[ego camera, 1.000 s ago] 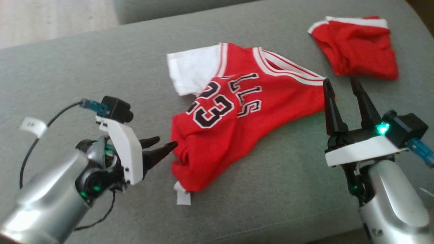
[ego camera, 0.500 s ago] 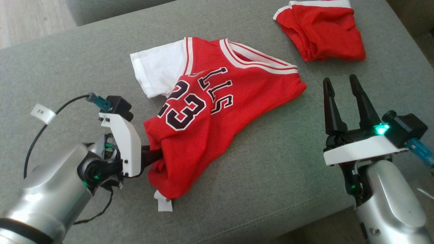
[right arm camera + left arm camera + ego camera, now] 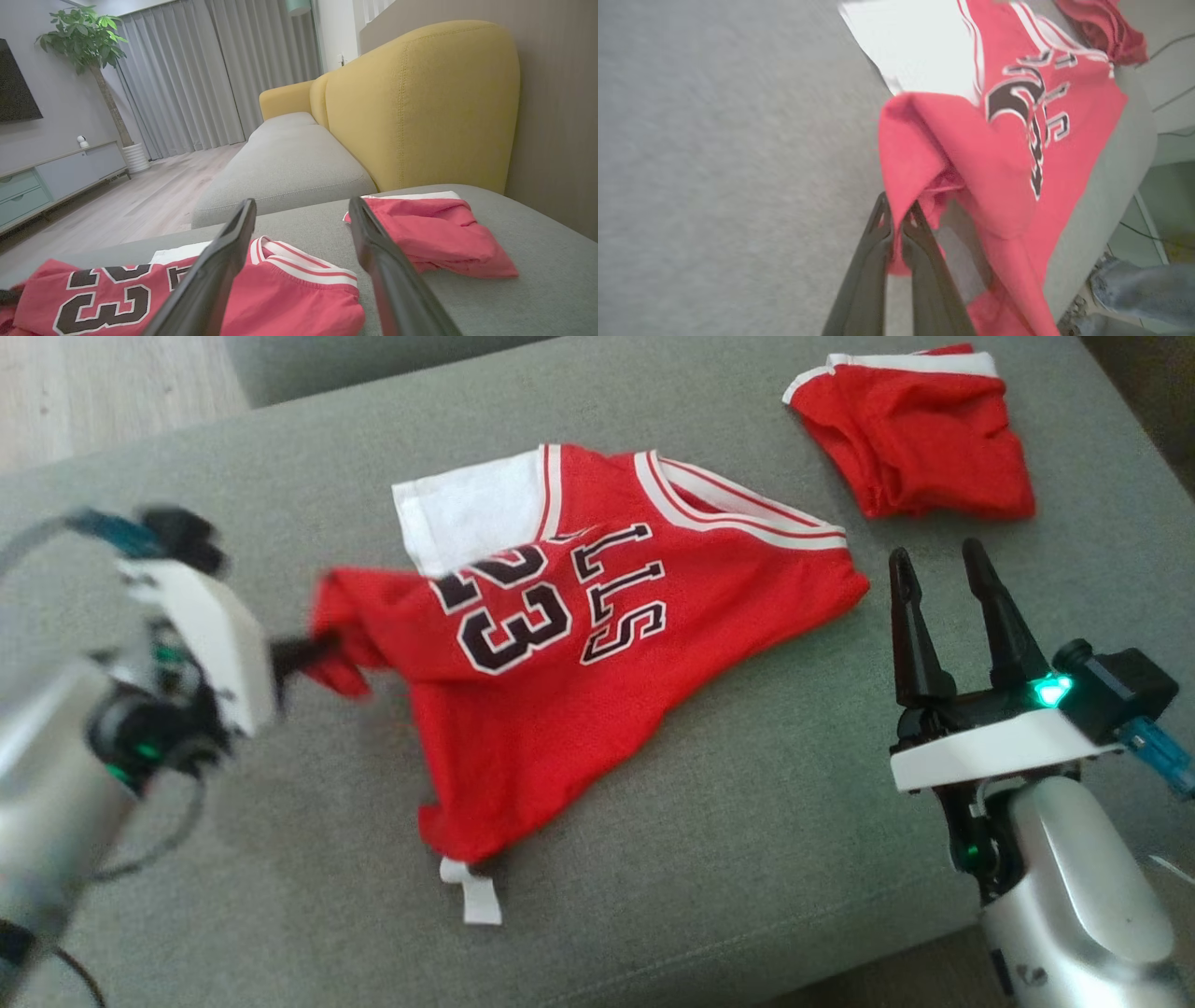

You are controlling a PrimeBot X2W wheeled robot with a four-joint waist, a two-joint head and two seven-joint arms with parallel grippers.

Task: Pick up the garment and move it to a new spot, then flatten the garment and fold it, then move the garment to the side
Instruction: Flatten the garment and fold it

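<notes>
Head view: jersey [image 3: 579, 644] lies mid-frame on the grey cushion [image 3: 747, 840], "23" and lettering face up, white sleeve [image 3: 467, 518] at its 11 o'clock; left gripper [image 3: 317, 646] sits at the jersey's 9 o'clock, motion-blurred, fingers pinched together on a bunched red corner of the cloth; that corner is stretched out toward 9 o'clock; white tag [image 3: 476, 901] hangs off the hem at 6 o'clock; right gripper [image 3: 943, 607] stands at the jersey's 4 o'clock, fingers spread apart and pointing to 12 o'clock, holding nothing, just beside the jersey's edge and not touching it; red shorts [image 3: 920, 439] with white trim lie crumpled at the jersey's 1 o'clock, apart from it. Left wrist view: the two fingers meet at the tips with a fold of red fabric clamped between them; the fold drapes over the tips, the rest of the jersey [image 3: 1017, 154] runs off toward 2 o'clock. Right wrist view: fingers wide apart; jersey at 7 o'clock, shorts at 4 o'clock, yellow backrest [image 3: 420, 102] at 1 o'clock.
</notes>
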